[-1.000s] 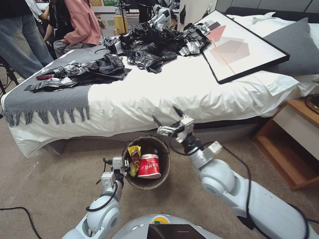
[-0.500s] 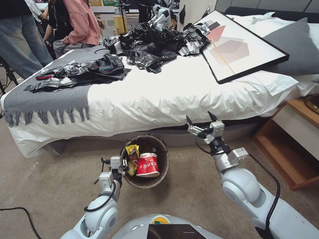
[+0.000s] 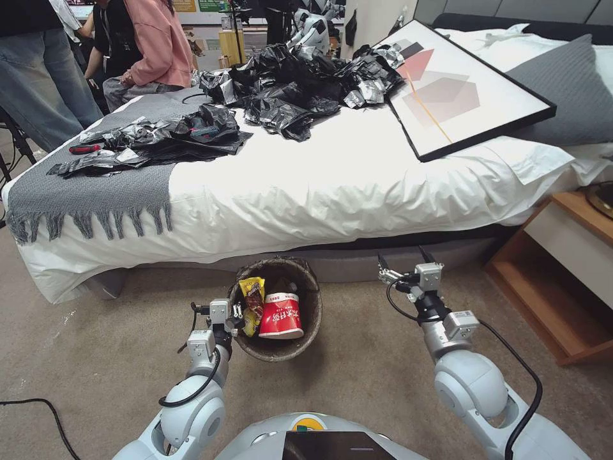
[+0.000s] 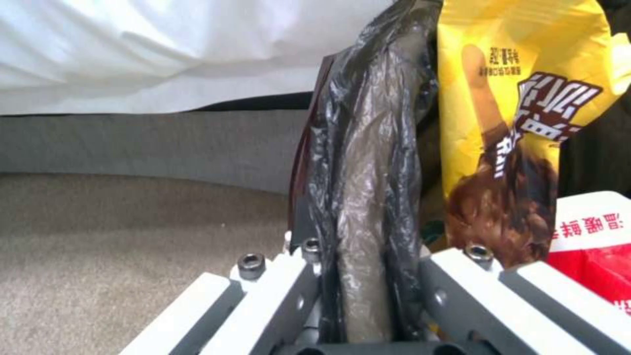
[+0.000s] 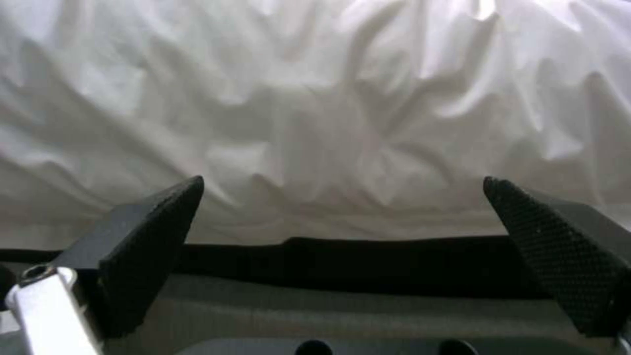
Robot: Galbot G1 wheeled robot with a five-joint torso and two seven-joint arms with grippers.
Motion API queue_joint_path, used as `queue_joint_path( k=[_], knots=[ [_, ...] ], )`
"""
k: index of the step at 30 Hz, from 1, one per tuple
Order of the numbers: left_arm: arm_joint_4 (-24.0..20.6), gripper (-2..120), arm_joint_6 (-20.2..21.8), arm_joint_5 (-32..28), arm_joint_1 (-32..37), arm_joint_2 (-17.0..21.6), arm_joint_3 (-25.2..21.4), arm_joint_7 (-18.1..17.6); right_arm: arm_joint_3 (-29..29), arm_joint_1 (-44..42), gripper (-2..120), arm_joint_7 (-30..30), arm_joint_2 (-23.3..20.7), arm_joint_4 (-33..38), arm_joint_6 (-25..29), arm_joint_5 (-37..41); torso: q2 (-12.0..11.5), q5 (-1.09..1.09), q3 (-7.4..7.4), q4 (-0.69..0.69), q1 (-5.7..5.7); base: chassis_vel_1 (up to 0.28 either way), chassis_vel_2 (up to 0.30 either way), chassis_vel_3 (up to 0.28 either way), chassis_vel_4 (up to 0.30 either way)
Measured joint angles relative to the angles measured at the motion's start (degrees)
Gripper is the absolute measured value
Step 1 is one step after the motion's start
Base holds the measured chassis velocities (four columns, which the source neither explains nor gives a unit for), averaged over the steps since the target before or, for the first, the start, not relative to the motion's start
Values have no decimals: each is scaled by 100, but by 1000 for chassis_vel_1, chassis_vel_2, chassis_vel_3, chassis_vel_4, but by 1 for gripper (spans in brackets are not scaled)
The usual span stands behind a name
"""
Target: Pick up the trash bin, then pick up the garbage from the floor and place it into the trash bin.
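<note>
The trash bin (image 3: 276,311) sits low in front of the bed (image 3: 332,185), just off the grey bed base, lined with a dark bag (image 4: 368,197) folded over its rim. The left gripper (image 3: 231,317) is at the bin's left rim, its jaws clamped on the rim and bag liner; the left wrist view shows the crinkled plastic pinched between the 2 white jaw blocks. Inside the bin, a yellow snack wrapper (image 3: 253,299) stands against the left wall, and a red-and-white paper cup (image 3: 281,315) lies on its side just right of it, touching it.

The right gripper (image 3: 403,261) hangs to the right of the bin, well apart from it, above the carpet (image 3: 96,358) near the bed base. Its jaws are spread wide and hold nothing; the right wrist view shows both black textured fingers (image 5: 151,231) far apart, facing the white sheet.

On the bed lie heaps of black plastic bags (image 3: 300,83) and a framed picture (image 3: 456,86).
</note>
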Motion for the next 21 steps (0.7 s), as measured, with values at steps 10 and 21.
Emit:
queue_joint_path(
  k=[10,21],
  knots=[
    [-52,0,-7,-39,10,-5,-2,-35,56,-260,100,45,389,78,21,-249,0,-1,0,-1,0,0,0,0,0],
    [-117,0,-5,-40,54,-44,-19,-44,-14,-259,100,74,531,97,53,-386,0,0,0,-1,0,5,2,5,4]
  ],
)
